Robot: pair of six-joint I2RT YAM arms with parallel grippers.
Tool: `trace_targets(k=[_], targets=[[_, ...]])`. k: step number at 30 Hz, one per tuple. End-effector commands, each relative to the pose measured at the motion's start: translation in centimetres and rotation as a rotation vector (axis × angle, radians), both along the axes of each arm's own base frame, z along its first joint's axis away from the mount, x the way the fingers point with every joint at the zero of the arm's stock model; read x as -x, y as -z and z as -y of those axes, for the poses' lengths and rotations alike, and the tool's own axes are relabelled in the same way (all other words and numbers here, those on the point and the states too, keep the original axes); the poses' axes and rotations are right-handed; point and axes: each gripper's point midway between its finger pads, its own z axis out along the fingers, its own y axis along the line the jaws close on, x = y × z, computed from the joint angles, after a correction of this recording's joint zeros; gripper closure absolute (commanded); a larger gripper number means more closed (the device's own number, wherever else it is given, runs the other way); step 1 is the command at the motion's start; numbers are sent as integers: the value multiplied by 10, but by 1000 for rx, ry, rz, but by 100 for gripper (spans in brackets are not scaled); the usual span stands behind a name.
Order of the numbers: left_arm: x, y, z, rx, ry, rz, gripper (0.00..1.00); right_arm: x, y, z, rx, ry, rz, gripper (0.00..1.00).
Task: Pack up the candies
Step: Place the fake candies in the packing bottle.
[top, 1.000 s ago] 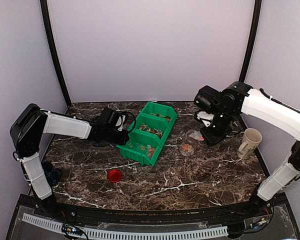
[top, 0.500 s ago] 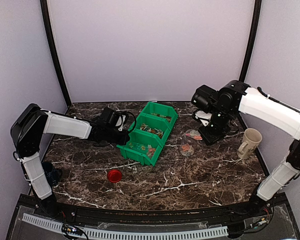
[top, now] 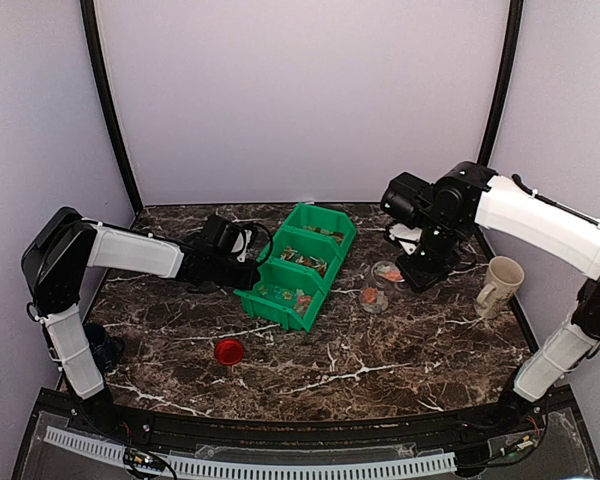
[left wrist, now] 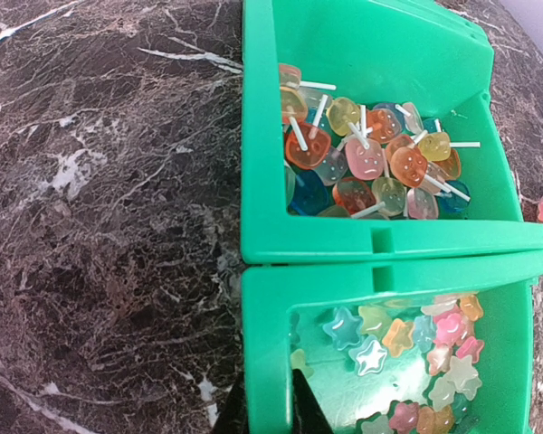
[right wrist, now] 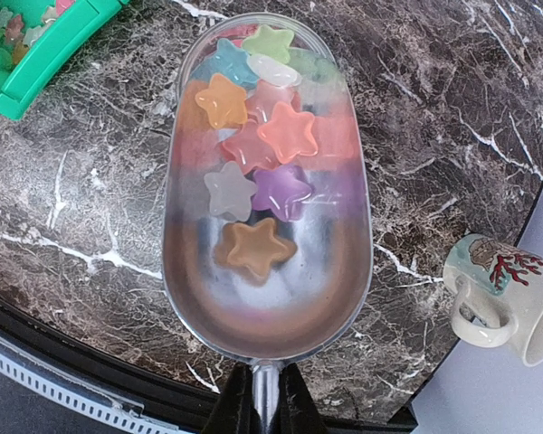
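Pale lilac walls (top: pixel 300 100), black corner posts (top: pixel 110 110), dark marble table (top: pixel 380 350)

Change is all in the right arm (top: pixel 525 215). Over the last second its wrist and white forearm creep left, toward the green bins (top: pixel 298 265). The drift is small and shows step by step across both earlier frames. Right gripper (right wrist: pixel 261 402) ends slightly nearer the bins, taking the scoop (right wrist: pixel 267 298) and its load of candies (right wrist: pixel 253 154) along. The gap between the wrist and the mug (top: pixel 500 285) widens a touch. Height change: can't tell.
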Motion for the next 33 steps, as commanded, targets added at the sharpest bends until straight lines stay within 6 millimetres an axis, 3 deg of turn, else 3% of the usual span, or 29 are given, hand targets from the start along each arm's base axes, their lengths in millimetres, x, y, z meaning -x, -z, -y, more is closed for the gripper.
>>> trace_targets(k=[1,16,22,33], targets=[[-25,-41,18,107,-4,133,100,2,-2,0,22,2,6,100],[-25,-44,17,112,-8,136,100,17,6,9,41,-8,-28,100],[-28,-43,17,112,-20,136,100,9,-5,2,14,-9,2,100],[-29,-47,14,106,-35,142,100,5,-5,0,22,-5,6,100]])
